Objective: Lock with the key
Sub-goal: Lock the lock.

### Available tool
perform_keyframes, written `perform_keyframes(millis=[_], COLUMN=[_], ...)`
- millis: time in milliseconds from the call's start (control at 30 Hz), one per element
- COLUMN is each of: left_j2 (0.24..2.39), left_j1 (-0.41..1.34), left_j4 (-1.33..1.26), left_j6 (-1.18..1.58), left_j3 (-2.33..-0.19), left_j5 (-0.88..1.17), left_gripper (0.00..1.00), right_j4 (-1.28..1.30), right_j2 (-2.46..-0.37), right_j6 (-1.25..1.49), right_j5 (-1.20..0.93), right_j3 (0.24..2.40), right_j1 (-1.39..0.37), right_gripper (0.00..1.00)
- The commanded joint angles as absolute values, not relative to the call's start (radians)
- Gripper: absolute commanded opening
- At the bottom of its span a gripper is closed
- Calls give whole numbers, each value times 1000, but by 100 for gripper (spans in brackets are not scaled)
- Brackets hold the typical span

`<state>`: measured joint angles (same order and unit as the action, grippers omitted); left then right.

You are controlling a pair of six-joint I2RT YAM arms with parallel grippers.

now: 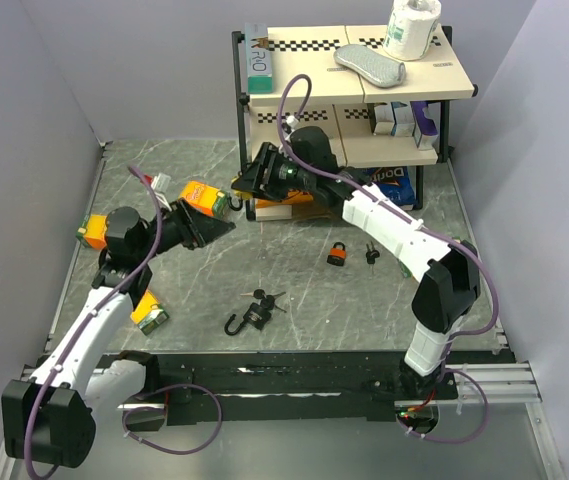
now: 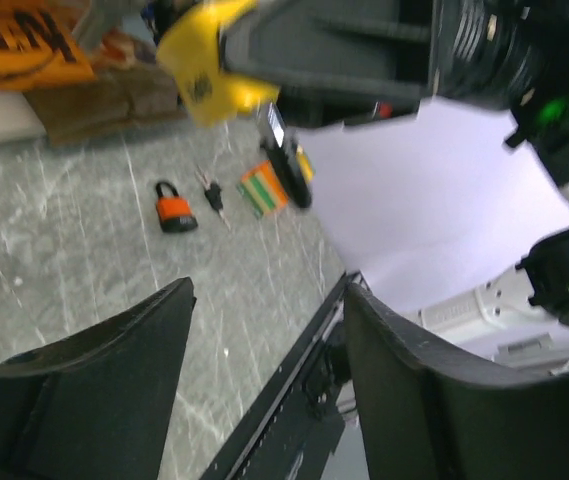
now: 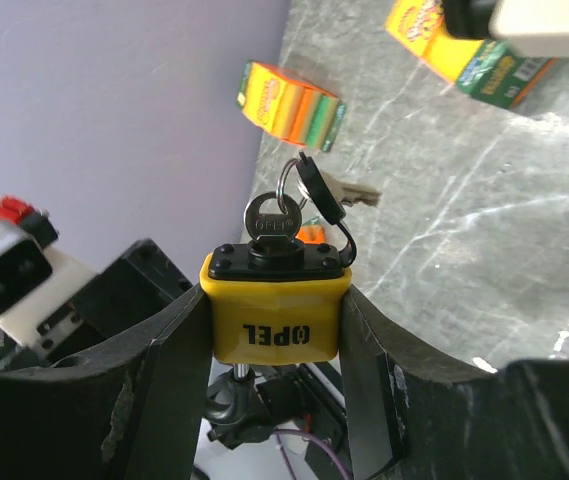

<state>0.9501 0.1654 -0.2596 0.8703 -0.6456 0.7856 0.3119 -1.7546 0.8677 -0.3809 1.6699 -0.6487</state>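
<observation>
Though unclear from overhead, the right wrist camera shows the right gripper [image 3: 274, 310] clamping a yellow padlock [image 3: 276, 325], key [image 3: 272, 222] inserted; the left gripper [image 2: 269, 295] gapes empty nearby, orange padlock [image 2: 174, 208] lying beyond.

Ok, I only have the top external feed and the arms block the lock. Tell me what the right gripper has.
Observer: The right wrist view shows the right gripper clamped on a yellow padlock marked OPEL.
Operator: Give me the key's state.
Observer: A silver key sits in the keyhole, and its ring carries a black-headed key.
Operator: Now report the left gripper.
Observer: The left gripper is open and empty. The padlock is ahead of it, and they are not touching.
</observation>
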Motion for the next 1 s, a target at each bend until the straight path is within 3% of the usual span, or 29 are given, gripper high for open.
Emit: perform_keyframes(millis=[0, 300, 533, 967], left_j2=[959, 1034, 1037, 1071], left_j1=[167, 176, 176, 184], left_j4=[-345, -402, -359, -449], left_j6=[931, 982, 1000, 1074], left_j3=[-712, -752, -739, -735], left_j5=[703, 681, 649, 698], left_gripper=[64, 51, 34, 36], right_j4=[222, 247, 242, 172], right_j2=[-1704, -1720, -1717, -1666], right_j6=[902, 914, 897, 894], right_j5=[-350, -351, -373, -379], right_j3=[1684, 1689, 1697, 1614], right_j1=[-673, -686, -690, -703], right_gripper=[0, 0, 0, 0])
